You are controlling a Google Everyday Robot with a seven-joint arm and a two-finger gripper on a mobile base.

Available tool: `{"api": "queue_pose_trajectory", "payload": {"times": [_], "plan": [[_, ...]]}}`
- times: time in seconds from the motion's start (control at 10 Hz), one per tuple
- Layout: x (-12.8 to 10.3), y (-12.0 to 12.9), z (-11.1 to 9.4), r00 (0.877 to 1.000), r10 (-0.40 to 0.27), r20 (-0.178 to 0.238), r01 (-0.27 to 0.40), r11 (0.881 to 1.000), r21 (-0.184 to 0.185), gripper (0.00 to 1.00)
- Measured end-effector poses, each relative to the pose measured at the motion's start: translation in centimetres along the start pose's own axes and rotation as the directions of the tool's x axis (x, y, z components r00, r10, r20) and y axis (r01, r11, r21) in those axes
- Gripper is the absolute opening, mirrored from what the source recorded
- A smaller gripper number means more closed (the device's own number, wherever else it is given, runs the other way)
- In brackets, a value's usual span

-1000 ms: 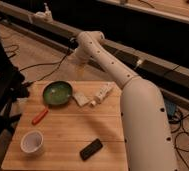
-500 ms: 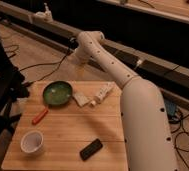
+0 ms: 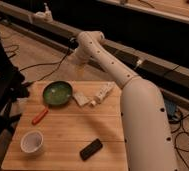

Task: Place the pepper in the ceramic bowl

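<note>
change: none visible against the earlier views; arm (image 3: 113,70), pepper and bowl sit where they were
meaning: task not begun as far as I can judge; pepper not gripped, bowl holds nothing
pepper (image 3: 39,116): lies flat on the tabletop (image 3: 73,130), near the ceramic bowl's front-left rim but outside it, slanted
ceramic bowl (image 3: 58,93): green, far-left part of the tabletop
pincer (image 3: 82,62): seems to hang off the arm's far end, beyond the tabletop's back edge, past the bowl, well apart from the pepper; apart or together, cannot tell
hard to make out: two pale items (image 3: 102,93) just right of the bowl, identity unclear
others: white cup (image 3: 31,142) front-left, black block (image 3: 91,149) front-centre, both untouched
cut off: arm base runs out at the bottom right
</note>
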Motion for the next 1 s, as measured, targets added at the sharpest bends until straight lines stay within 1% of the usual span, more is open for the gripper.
{"api": "queue_pose_trajectory", "payload": {"times": [0.7,0.9,1.0], "plan": [[0.0,0.0,-0.1,1.000,-0.006,0.000,0.006,1.000,-0.003,0.80],[-0.1,0.5,-0.2,0.998,-0.055,-0.007,0.055,0.998,-0.025,0.80],[-1.0,1.5,-0.4,0.989,-0.146,-0.006,0.145,0.987,-0.062,0.80]]}}
